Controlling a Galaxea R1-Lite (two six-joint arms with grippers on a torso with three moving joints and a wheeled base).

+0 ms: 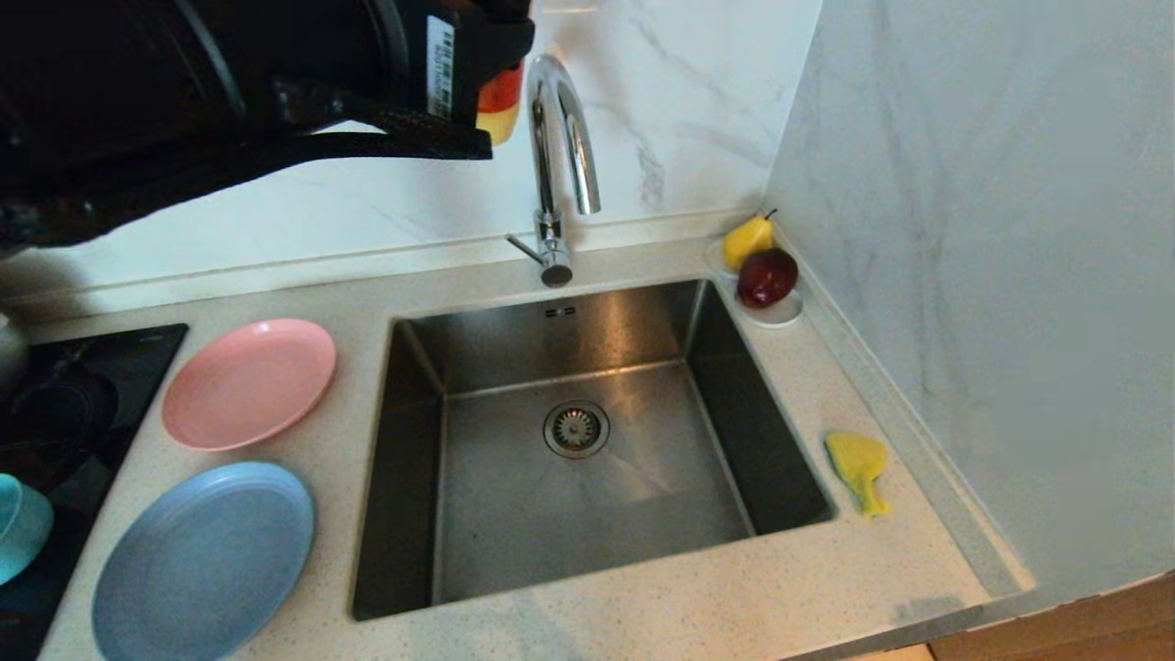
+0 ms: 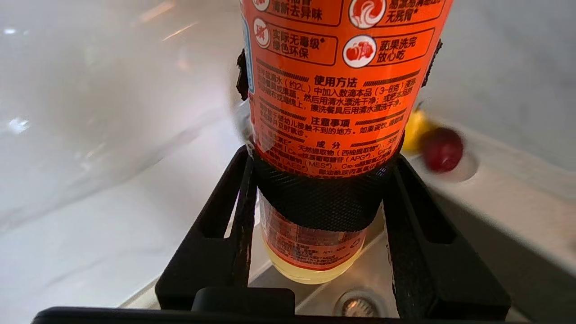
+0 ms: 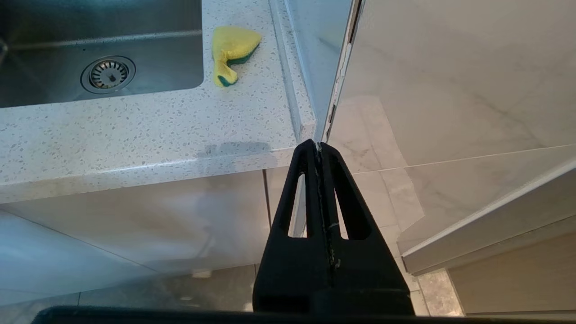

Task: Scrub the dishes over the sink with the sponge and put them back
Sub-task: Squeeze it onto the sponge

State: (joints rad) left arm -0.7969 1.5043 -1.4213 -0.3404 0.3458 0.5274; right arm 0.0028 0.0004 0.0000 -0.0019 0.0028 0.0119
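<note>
Left end effector [image 2: 321,198] pinching orange bottle [image 2: 333,90], Chinese label "使用方法", above sink [image 1: 587,441]

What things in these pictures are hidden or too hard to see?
- Orange bottle: the head view shows only a sliver behind the left arm; its cap is cut off in the left wrist view.
- Left end effector: shut on the bottle, but in the head view its tips cannot be told from the dark arm.
- Teal bowl: cut off by the head view's left edge.
- Pear and apple: blurred in the left wrist view.
- Right end effector: outside the head view.
</note>
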